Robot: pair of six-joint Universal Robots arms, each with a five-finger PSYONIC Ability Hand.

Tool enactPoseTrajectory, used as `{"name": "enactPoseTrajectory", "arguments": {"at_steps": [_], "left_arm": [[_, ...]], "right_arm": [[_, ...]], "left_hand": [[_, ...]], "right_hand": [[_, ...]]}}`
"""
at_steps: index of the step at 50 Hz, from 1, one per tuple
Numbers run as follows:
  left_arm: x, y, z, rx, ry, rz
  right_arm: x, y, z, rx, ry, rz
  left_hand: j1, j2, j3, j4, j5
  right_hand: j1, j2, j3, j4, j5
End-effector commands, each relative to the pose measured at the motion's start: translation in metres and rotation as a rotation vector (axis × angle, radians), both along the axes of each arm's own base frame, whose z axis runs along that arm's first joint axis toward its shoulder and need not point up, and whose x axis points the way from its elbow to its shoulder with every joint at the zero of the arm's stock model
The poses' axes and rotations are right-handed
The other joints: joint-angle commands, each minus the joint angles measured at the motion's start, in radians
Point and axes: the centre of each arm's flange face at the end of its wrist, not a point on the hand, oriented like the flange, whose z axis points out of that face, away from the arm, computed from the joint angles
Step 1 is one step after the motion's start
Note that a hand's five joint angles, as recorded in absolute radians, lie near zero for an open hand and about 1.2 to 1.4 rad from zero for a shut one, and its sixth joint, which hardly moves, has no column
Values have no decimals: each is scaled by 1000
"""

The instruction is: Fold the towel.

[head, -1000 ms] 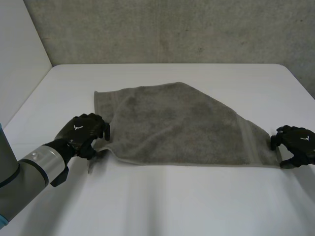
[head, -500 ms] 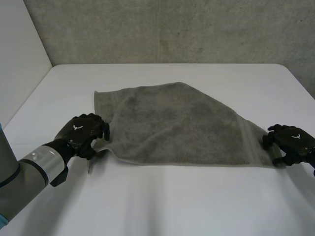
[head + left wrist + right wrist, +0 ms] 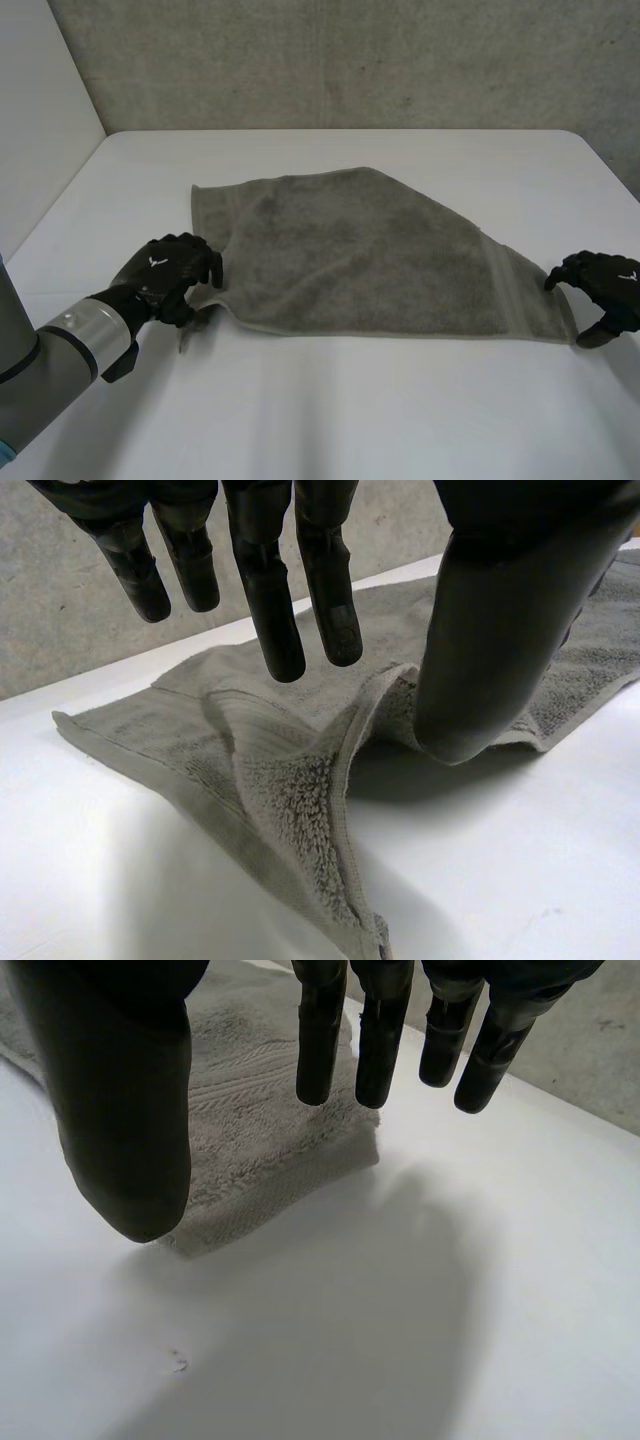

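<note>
Grey concrete wall (image 3: 350, 60) stands behind a white worktop (image 3: 330, 420), and on it lies the towel (image 3: 370, 250), a grey-brown terry cloth spread flat across the middle. Its long axis runs from the worktop's left edge towards its right edge. The towel's near edge lies almost parallel to the worktop's near edge. Its far side rises to a blunt peak towards the far edge, then slopes down to a narrow right end. The left end is broader, with one corner pointing at the worktop's far-left corner. A woven band crosses the cloth close to the right end.

At the near-left corner the cloth is rucked up into a raised ridge. The left hand (image 3: 165, 270) sits over that corner, on the end of a grey arm (image 3: 60, 350) coming in from the worktop's near-left corner. In the left wrist view its fingers (image 3: 270, 600) are straight and spread away from the thumb (image 3: 500, 630), holding nothing, with the ridge of towel (image 3: 290, 810) below the gap. I cannot tell whether the thumb tip touches the cloth.

The right hand (image 3: 605, 285) is at the towel's right end, by the worktop's right edge. In the right wrist view its fingers (image 3: 320, 1040) are straight and apart from the thumb (image 3: 125, 1110), above the corner of the towel (image 3: 260, 1130), grasping nothing.
</note>
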Motion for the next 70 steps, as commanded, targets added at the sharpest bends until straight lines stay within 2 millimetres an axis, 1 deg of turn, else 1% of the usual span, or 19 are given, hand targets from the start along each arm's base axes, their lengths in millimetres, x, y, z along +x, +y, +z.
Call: {"name": "enactPoseTrajectory", "arguments": {"at_steps": [1,5,15,17,19,23,37,39,46,59,60,61,62,64,65,66,67,70], "left_arm": [[0,-1,-1,2,0,0],[0,-1,-1,2,0,0],[0,0,-1,5,-1,-1],[0,0,-2,6,-1,0],[0,0,-2,6,-1,0],[0,0,-2,6,-1,0],[0,0,-2,6,-1,0],[0,0,-2,6,-1,0],[0,0,-2,6,-1,0],[0,0,-2,5,-1,0],[0,0,-2,5,-1,0],[1,-1,-2,5,-1,2],[1,-1,-2,5,-1,2],[1,-1,-2,3,0,3],[1,-1,-2,3,0,3],[1,-1,-2,3,0,3],[1,-1,-2,3,0,3],[1,-1,-2,3,0,3]], "right_arm": [[1,3,-6,29,15,21],[2,5,-11,41,33,40],[3,3,-11,38,40,51],[4,3,-11,36,40,53],[3,1,-11,29,43,51],[3,-1,-10,25,43,52],[8,-5,-7,16,37,60],[8,-5,-10,26,33,59],[7,-5,-11,27,34,57],[4,-9,-18,31,45,47],[4,-10,-19,31,52,42],[4,-10,-20,33,55,42],[4,-10,-20,33,55,42],[6,-11,-20,30,56,49],[8,-11,-21,32,55,51],[8,-11,-21,32,55,51],[9,-11,-21,29,56,57],[12,-11,-20,32,52,63]], "left_hand": [[-28,-28,-43,-50,-9],[-28,-28,-43,-50,-9],[-28,-28,-43,-50,-9],[-28,-28,-43,-50,-9],[-28,-28,-43,-50,-9],[-28,-28,-43,-50,-9],[-28,-28,-43,-50,-9],[-28,-28,-43,-50,-9],[-28,-28,-43,-50,-9],[-28,-28,-43,-50,-9],[-28,-28,-43,-50,-9],[-28,-28,-43,-50,-9],[-28,-28,-43,-50,-9],[-28,-28,-43,-50,-9],[-28,-28,-43,-50,-9],[-28,-28,-43,-50,-9],[-28,-28,-43,-50,-9],[-28,-28,-43,-50,-9]], "right_hand": [[-35,-49,-7,-60,-5],[-27,-40,-7,-60,4],[55,42,-7,-60,86],[94,81,-7,-60,124],[196,183,-7,-60,227],[261,248,-7,-60,292],[273,260,-7,-60,304],[264,251,-7,-60,295],[223,210,-7,-60,254],[270,257,-7,-60,301],[290,277,-7,-60,321],[375,362,-7,-60,405],[376,362,-7,-60,406],[694,681,-7,-60,725],[815,802,-7,-60,845],[816,803,-7,-60,847],[885,872,-7,-60,915],[885,872,-7,-60,916]]}}
